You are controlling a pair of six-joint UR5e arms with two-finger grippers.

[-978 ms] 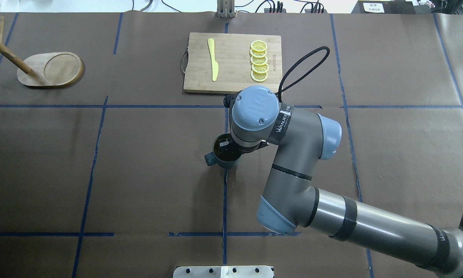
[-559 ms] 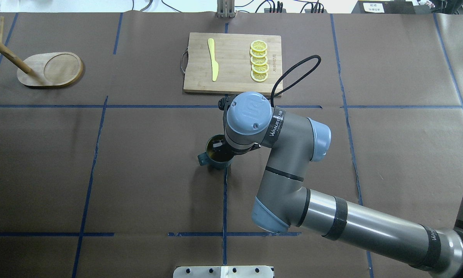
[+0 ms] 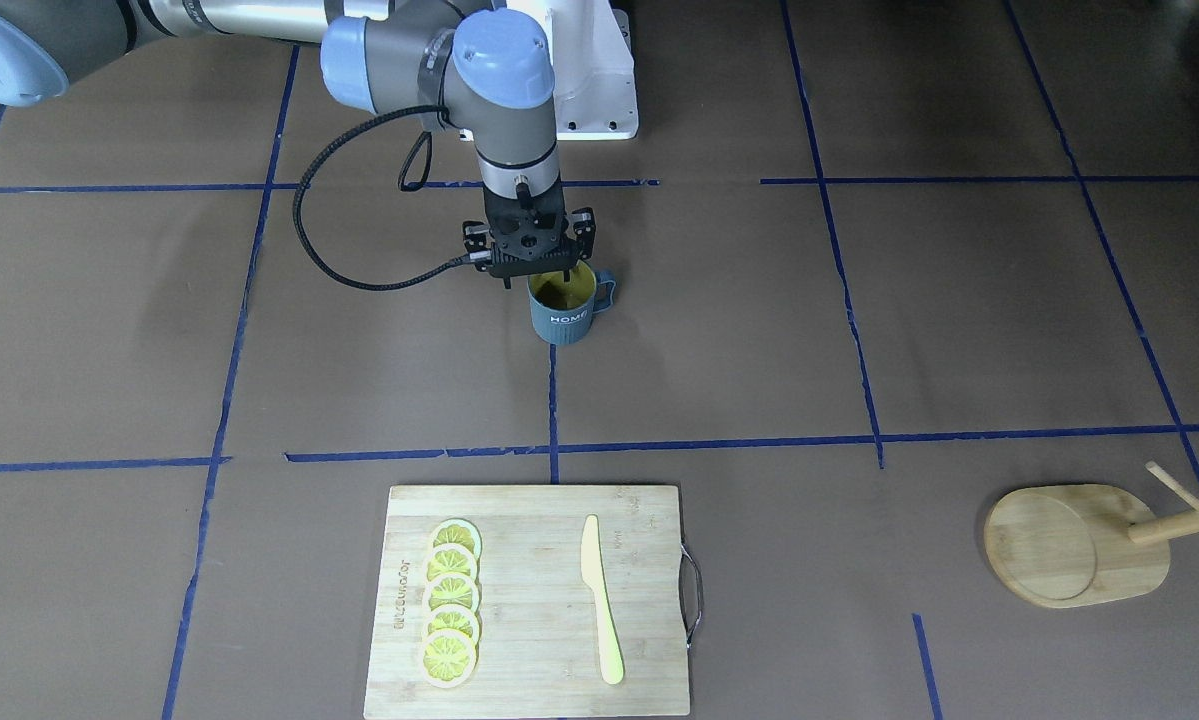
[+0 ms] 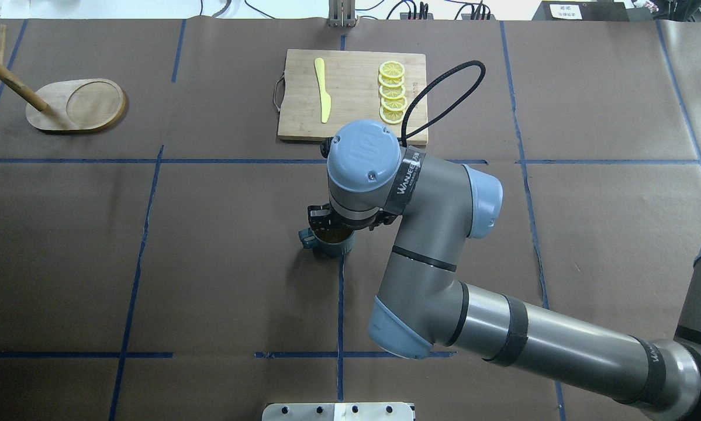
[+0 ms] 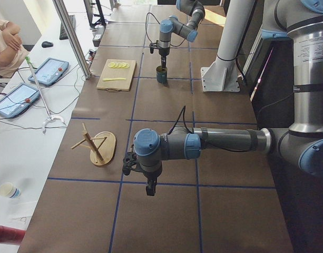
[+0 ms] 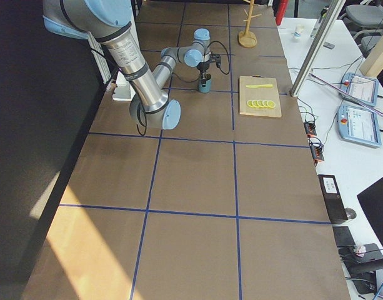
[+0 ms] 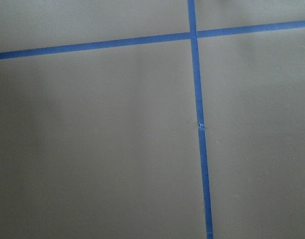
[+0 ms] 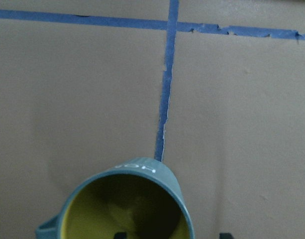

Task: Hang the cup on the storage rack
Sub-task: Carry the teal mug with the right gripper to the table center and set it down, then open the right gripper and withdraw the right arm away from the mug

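Observation:
The cup (image 3: pixel 564 312) is dark blue-grey with a yellow inside and white "HOME" lettering, and sits upright near the table's middle. Its handle points toward the storage rack's side. It also shows in the overhead view (image 4: pixel 327 245) and the right wrist view (image 8: pixel 127 209). My right gripper (image 3: pixel 557 274) comes straight down onto its rim, one finger inside and one outside, opening to release the cup. The storage rack (image 4: pixel 75 105) stands to the left of the cutting board; its base (image 3: pixel 1074 545) has a round recess. My left gripper (image 5: pixel 149 188) hangs over bare table near the rack; I cannot tell its state.
A bamboo cutting board (image 4: pixel 353 126) lies just beyond the cup, with lemon slices (image 4: pixel 392 93) and a yellow knife (image 4: pixel 323 90) on it. The right arm's black cable (image 4: pixel 444 99) loops over the board's corner. Blue tape lines cross the brown table cover.
My right arm has shifted left, carrying the cup with it. The wrist now covers more of the cup in the overhead view and its cable loop has swung left.

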